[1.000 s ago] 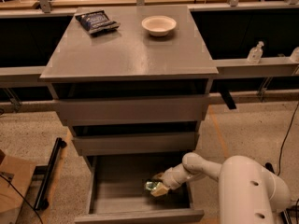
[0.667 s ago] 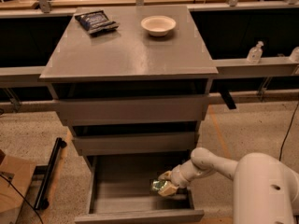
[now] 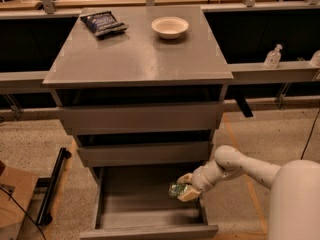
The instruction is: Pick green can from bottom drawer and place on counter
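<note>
Gripper lower right of centre; we read jaws clasping green can over bottom drawer; bench lies up-frame.

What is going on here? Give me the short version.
The robot's arm reaches down into the open bottom drawer, where its gripper is closed on the green can near the drawer's right side. The can is not on the counter yet. That surface carries a white bowl and a dark snack bag at its far end.
</note>
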Motion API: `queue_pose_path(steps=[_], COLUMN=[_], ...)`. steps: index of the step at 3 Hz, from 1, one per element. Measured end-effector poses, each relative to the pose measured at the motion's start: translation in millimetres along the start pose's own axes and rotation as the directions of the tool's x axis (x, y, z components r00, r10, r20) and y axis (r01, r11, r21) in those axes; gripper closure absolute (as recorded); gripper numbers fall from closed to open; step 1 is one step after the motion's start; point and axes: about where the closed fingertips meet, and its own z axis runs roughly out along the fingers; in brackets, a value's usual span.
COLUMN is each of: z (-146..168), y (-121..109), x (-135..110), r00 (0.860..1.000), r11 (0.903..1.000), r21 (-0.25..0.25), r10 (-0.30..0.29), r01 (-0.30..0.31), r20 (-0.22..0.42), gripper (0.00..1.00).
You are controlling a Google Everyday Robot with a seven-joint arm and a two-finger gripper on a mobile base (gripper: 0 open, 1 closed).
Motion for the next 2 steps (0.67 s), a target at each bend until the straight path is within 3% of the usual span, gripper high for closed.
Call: queue_pose_path(steps=[1, 2], z=[-11, -44], y=[12, 36], x=[-12, -40], r00=[0.999, 0.989], r11=[0.9995, 0.9921], r21=[0.011, 0.073], r10=[-0.028, -0.093], r01=[0.028, 0.102], r20=[-0.041, -0.117], gripper=[1.0, 1.0])
